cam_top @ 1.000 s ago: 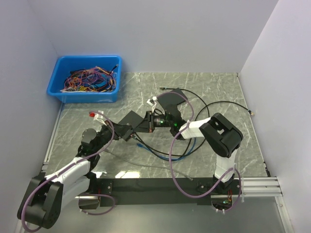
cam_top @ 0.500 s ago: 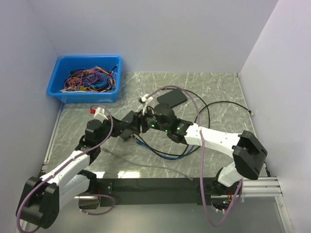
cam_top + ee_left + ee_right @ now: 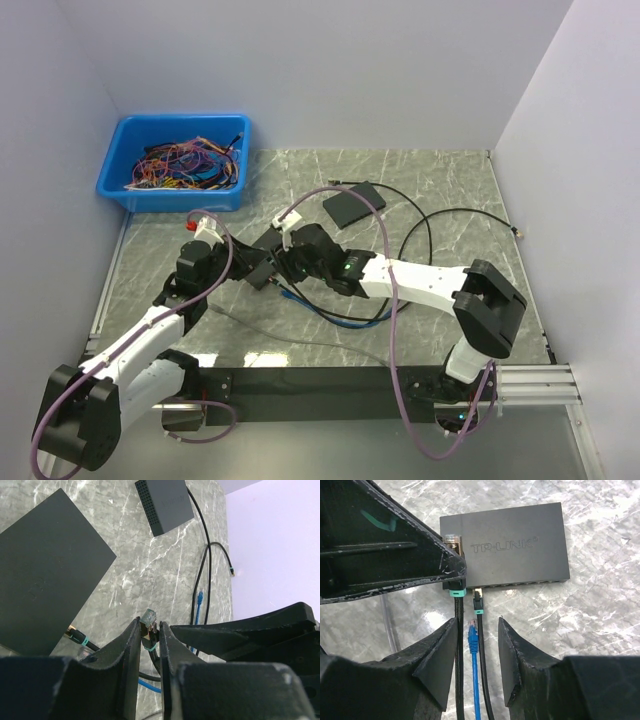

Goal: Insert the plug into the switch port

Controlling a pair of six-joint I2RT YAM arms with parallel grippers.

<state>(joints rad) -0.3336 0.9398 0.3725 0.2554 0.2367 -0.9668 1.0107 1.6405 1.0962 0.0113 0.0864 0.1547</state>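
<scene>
My left gripper (image 3: pixel 149 625) is shut on a cable plug (image 3: pixel 149 619) with a clear tip, gold body and teal band. In the right wrist view this plug (image 3: pixel 453 544) is held just in front of the left end of the black TP-LINK switch (image 3: pixel 515 545); the port row is just visible along its near edge. A second black plug (image 3: pixel 478 600) sits in a port beside it. My right gripper (image 3: pixel 476 625) is open, well above the table, straddling the cables and a loose blue plug (image 3: pixel 473 630). From above, both grippers (image 3: pixel 252 270) (image 3: pixel 290 262) meet at the switch (image 3: pixel 268 240).
A second grey switch (image 3: pixel 350 204) lies further back. Black and blue cables (image 3: pixel 350 315) loop across the marble table, with a loose plug (image 3: pixel 516 231) at the far right. A blue bin (image 3: pixel 180 160) of coloured wires stands at the back left. Walls close both sides.
My right gripper has turned and opened beside the left gripper at the switch. The left gripper has shifted slightly and still holds the plug.
</scene>
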